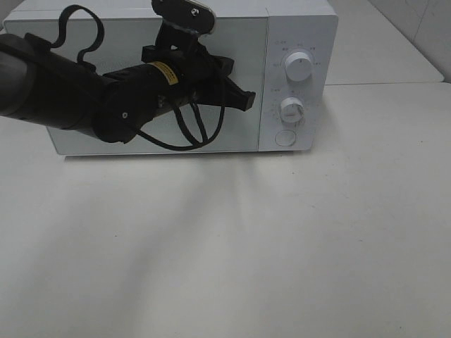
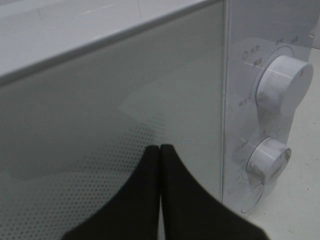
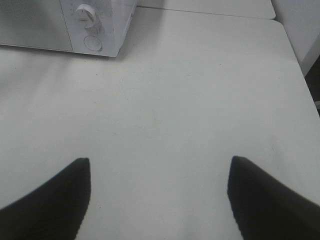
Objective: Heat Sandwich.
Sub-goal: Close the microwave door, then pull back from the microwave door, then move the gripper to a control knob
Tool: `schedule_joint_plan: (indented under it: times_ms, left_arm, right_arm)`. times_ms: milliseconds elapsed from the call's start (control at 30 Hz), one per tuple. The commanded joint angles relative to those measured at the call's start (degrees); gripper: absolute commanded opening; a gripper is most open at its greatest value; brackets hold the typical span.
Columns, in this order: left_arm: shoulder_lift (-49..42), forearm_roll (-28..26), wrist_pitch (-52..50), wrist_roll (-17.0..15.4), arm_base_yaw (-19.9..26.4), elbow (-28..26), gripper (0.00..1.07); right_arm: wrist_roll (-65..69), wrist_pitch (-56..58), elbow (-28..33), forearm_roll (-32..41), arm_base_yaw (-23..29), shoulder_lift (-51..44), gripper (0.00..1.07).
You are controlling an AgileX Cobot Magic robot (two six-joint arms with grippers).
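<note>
**Caller:** What fills most of the overhead view?

**Operator:** I see a white table (image 1: 282, 246) across the lower two thirds of the frame. Along the top edge stands a white microwave (image 1: 303, 21) with its door (image 1: 239, 63) shut and its control panel on the right.

**Caller:** Where are your arms?

**Operator:** My left arm (image 1: 63, 91), thick and black, enters from the upper left edge and lies across the front of the door. A black cable (image 1: 190, 137) loops below it. The left gripper (image 1: 243, 98) points at the door's right side, close to the panel. In its wrist view the two dark fingers (image 2: 145, 200) are pressed together with nothing between them, in front of the dotted glass. I cannot tell whether they touch it.

**Caller:** And the right one?

**Operator:** I see the right gripper (image 3: 160, 160) only in its own wrist view. Its fingers sit far apart in the lower corners, with bare table between them and nothing held. The microwave shows at the upper left of that frame.

**Caller:** What controls are there?

**Operator:** There is an upper knob (image 1: 299, 68), a smaller lower knob (image 1: 291, 109) beneath it, then a round button (image 1: 285, 137).

**Caller:** Where is the sandwich?

**Operator:** I cannot tell; it is not in any view.
</note>
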Motion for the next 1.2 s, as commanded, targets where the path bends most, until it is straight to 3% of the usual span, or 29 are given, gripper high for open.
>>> schedule_joint_plan:
  times_ms: [33,433,1000,1067,1133,1167,1200]
  left_arm:
    - [0.3,-4.9,-2.1,-0.1,1.8,-1.8,0.0]
    - [-2.0,-4.9,-1.1,-0.1,1.8,0.9,0.0]
    - [-14.3,-5.3,2.3,-0.6,1.8,17.7,0.0]
    - [-16.7,-6.2,6.2,-0.6,1.8,20.7,0.09]
    - [-18.2,-7.1,8.7,-0.6,1.8,22.5,0.27]
    - [-18.2,-7.1,8.7,-0.6,1.8,22.5,0.27]
    - [-19.7,-8.8,11.1,-0.7,1.8,24.2,0.59]
  right_arm:
    - [-0.1,-0.7,0.1,0.2,-0.3,-1.5,0.74]
    - [-0.1,-0.7,0.1,0.2,-0.3,-1.5,0.74]
    - [-0.1,-0.7,0.1,0.2,-0.3,-1.5,0.74]
    - [-0.1,-0.7,0.1,0.2,-0.3,-1.5,0.74]
    - [-0.1,-0.7,0.1,0.2,-0.3,-1.5,0.74]
    - [-0.1,-0.7,0.1,0.2,-0.3,-1.5,0.74]
    - [-0.1,-0.7,0.1,0.2,-0.3,-1.5,0.74]
